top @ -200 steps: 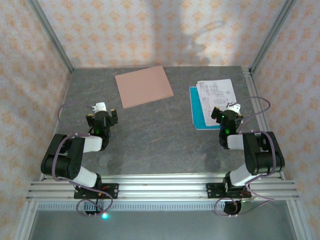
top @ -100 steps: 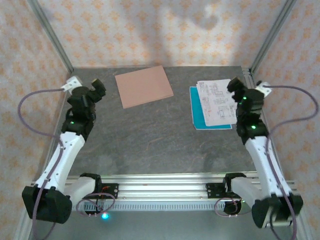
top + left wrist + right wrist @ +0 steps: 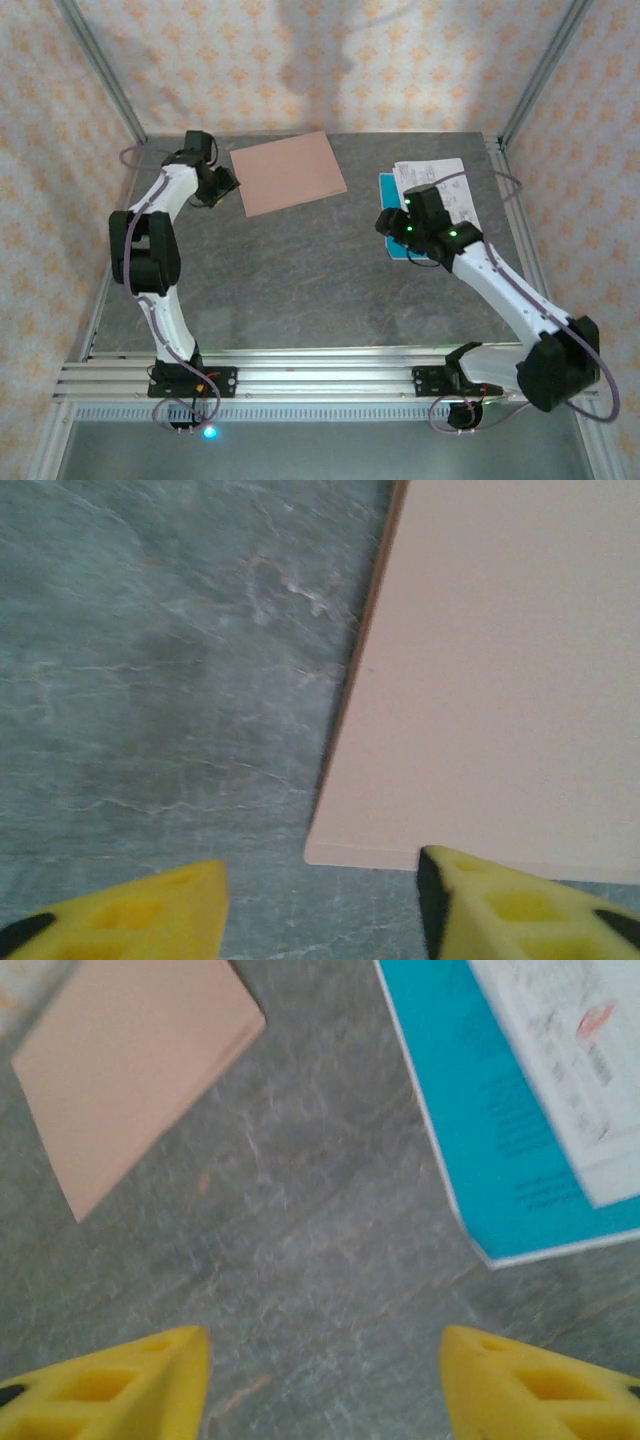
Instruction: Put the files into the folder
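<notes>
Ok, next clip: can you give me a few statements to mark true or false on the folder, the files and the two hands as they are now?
1. The folder lies flat on the table with no sheets on it. True.
2. The white files lie on top of the teal sheet. True.
3. The left hand is clamped on the folder. False: its fingers stand apart at the folder's corner and hold nothing.
4. The right hand is over the folder. False: it is open over bare table, beside the teal sheet's edge.
</notes>
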